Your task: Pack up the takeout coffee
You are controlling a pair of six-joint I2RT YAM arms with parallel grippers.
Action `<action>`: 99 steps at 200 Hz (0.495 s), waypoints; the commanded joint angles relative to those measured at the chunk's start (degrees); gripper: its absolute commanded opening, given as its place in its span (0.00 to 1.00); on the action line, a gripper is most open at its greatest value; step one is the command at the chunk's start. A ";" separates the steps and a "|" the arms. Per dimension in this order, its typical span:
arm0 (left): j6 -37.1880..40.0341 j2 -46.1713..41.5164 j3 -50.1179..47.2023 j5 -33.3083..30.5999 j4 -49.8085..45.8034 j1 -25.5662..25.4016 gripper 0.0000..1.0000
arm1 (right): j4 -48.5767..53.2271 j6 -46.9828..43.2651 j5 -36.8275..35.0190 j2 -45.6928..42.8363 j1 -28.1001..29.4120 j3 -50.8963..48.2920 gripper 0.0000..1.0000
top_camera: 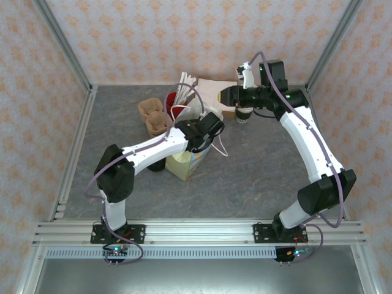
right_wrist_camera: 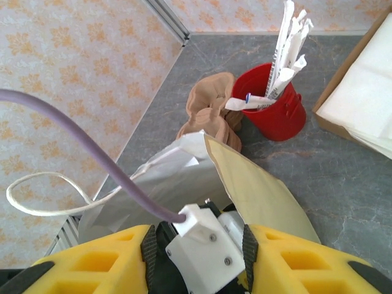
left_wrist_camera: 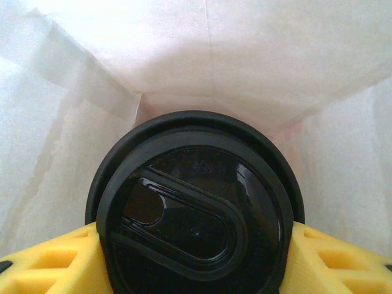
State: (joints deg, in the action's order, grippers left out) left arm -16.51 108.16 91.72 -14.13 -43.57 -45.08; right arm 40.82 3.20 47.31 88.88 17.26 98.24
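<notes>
"Where's the takeout coffee [left_wrist_camera: 196, 202]?"

"Down inside the paper bag [top_camera: 184, 164], just left of centre in the overhead view. In the left wrist view its black lid sits low and central, with white bag paper all round behind it."

"Is it held?"

"Yes. The left gripper [left_wrist_camera: 196, 266] is clamped on it, with a yellow finger [left_wrist_camera: 49, 266] against each side of the lid at the bottom corners."

"And the right gripper [right_wrist_camera: 196, 245]?"

"Its jaws stand apart along the bottom of its own view. A white plug [right_wrist_camera: 199, 236] on a lilac cable shows in the gap. From overhead it sits upper right of centre, apart from the bag."

"Anything else?"

"A red cup [right_wrist_camera: 275, 110] of wrapped straws at the upper right of the right wrist view. Brown pulp cup carriers [right_wrist_camera: 208, 110] are just to its left."
</notes>
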 commanded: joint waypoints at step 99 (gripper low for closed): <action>-12.71 8.46 15.59 9.64 -16.86 2.36 0.58 | 4.17 6.46 -12.88 -7.58 2.68 -8.64 0.49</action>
State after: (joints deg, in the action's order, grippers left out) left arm -25.96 114.83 104.44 -7.01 -54.28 -42.96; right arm 43.79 7.55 37.36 83.05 18.22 91.11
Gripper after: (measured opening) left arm 0.594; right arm 0.486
